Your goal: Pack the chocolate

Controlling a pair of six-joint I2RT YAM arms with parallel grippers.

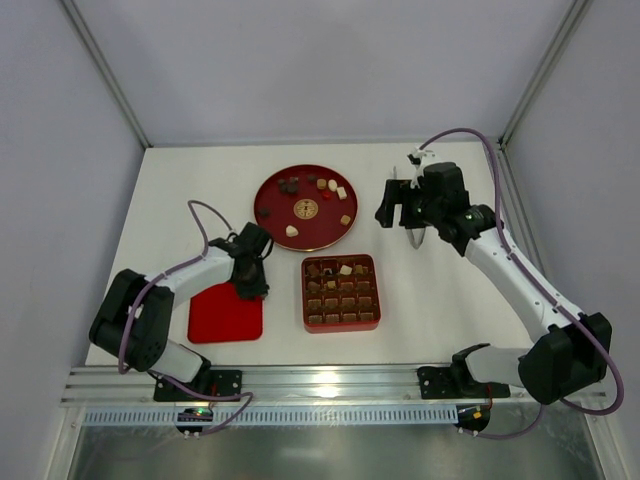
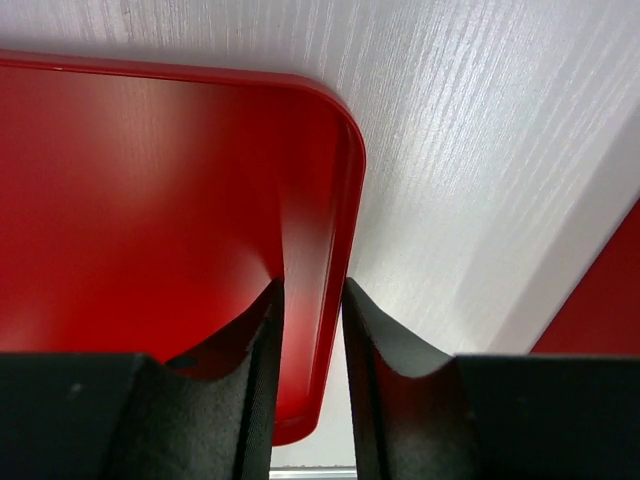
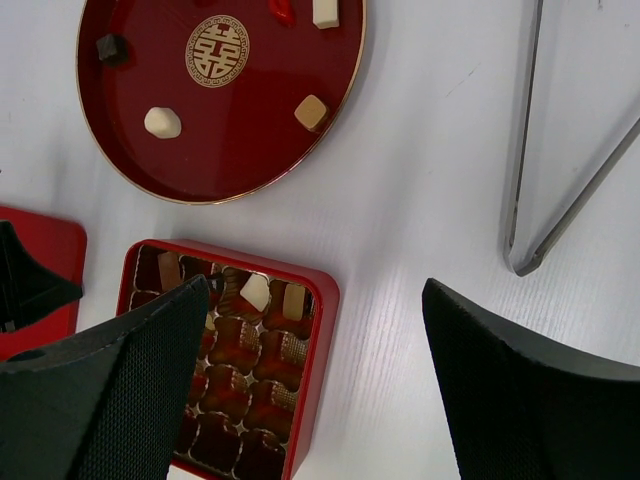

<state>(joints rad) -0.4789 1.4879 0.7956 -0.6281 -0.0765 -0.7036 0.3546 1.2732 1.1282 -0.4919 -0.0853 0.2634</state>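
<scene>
**Left tool astride the lid's rim, right tool wide above the box's corner**

We start at the left tool [image 1: 251,290] [image 2: 312,285]. Its fingers [image 2: 255,380] stand narrowly apart with the raised rim of the flat red lid [image 1: 225,318] [image 2: 150,200] between them. We cannot tell whether they press on that rim. The lid lies flat on the surface [image 1: 450,300] just left of the square red box [image 1: 340,326] [image 3: 320,330], and the tool sits on the lid's edge nearest the box. No chocolate is near this tool.

The right tool [image 1: 402,225] [image 3: 315,290] hangs with its fingers spread wide and nothing between them, above the surface off the box's far right corner.

The chocolate [image 1: 291,231] [image 3: 162,122] lies in two places. A few pieces, among them a cream one [image 1: 345,269] [image 3: 255,292], sit in the box's two far rows of compartments, below and just left of the right tool. The rest are scattered loose on the round red plate [image 1: 320,240] [image 3: 230,140] just beyond the box, well apart from both tools. In the wrist view, we see a cream, a tan and a dark piece there.
</scene>
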